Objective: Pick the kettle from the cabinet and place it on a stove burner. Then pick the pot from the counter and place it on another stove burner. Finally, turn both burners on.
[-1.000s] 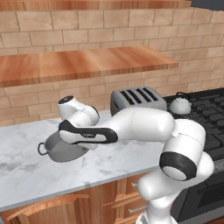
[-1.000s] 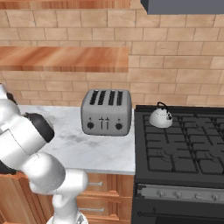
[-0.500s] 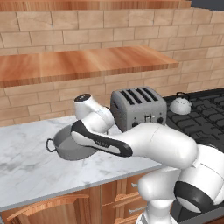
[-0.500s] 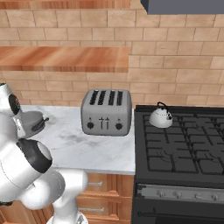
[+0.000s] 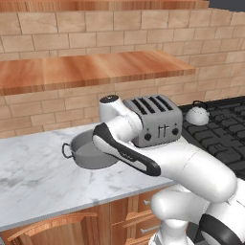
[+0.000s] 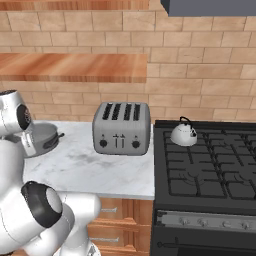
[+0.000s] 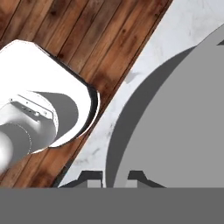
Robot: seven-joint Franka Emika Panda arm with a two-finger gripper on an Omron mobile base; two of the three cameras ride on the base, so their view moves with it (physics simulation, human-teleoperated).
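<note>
Pot (image 5: 91,150): the shallow grey metal pan, one loop handle showing on its left side in the left base view, is above the white marble worktop (image 5: 33,177), left of the toaster (image 5: 155,119); whether it touches the marble cannot be told. In the right base view it (image 6: 45,136) shows behind the arm's upper joint.
Jaws: the gripper (image 7: 114,178) straddles the pot's rim (image 7: 114,144) in the hand view, one dark tip on each side of the thin wall; the tips sit close against it, pinching the rim.
Arm: the white arm reaches from the lower right of the left base view across the worktop's front edge to the pot's right side, hiding part of its rim.
Kettle (image 6: 183,133): the small silver dome with its black arched handle stands on a rear left burner (image 6: 186,142) of the black cooktop, right of the toaster and apart from it; in the left base view it (image 5: 197,114) sits beyond the toaster.
Cabinet (image 5: 91,69): the reddish-brown shelf slab runs along the tan brick wall above the worktop.
Floor (image 7: 65,39): brown wooden boards lie beyond the worktop's edge in the hand view.
</note>
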